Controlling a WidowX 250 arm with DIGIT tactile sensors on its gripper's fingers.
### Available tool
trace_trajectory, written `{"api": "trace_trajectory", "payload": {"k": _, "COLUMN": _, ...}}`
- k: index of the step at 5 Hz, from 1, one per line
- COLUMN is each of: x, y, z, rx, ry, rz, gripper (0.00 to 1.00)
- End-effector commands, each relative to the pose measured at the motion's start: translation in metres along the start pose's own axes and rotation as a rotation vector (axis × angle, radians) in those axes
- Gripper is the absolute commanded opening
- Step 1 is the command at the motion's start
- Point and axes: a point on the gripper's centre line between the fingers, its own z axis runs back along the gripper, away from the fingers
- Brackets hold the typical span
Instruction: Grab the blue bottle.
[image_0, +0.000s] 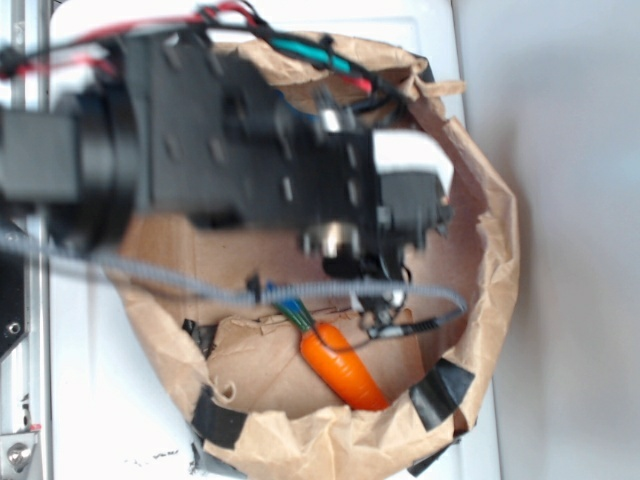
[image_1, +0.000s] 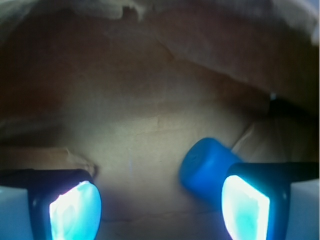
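In the wrist view the blue bottle (image_1: 205, 167) lies on the brown paper floor, its flat round end facing me. It sits just inside the right finger (image_1: 245, 207), which covers part of it. My gripper (image_1: 160, 210) is open, low over the paper, with bare floor across most of the gap up to the left finger (image_1: 75, 212). In the exterior view the black arm and gripper (image_0: 385, 255) reach down into the paper bag and hide the bottle.
A crumpled brown paper bag (image_0: 490, 250) rings the work area, patched with black tape (image_0: 440, 390). An orange toy carrot (image_0: 345, 368) with a green top lies inside near the bag's front wall. The bag's walls (image_1: 210, 45) rise ahead of the fingers.
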Motion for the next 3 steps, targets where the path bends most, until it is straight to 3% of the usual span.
{"api": "trace_trajectory", "payload": {"k": 1, "x": 0.0200, "y": 0.0164, "z": 0.0177, "rx": 0.000, "ry": -0.081, "rz": 0.000, "gripper": 1.00}}
{"api": "trace_trajectory", "payload": {"k": 2, "x": 0.0200, "y": 0.0164, "z": 0.0177, "rx": 0.000, "ry": -0.081, "rz": 0.000, "gripper": 1.00}}
{"api": "trace_trajectory", "payload": {"k": 3, "x": 0.0202, "y": 0.0207, "z": 0.0157, "rx": 0.002, "ry": -0.017, "rz": -0.078, "gripper": 1.00}}
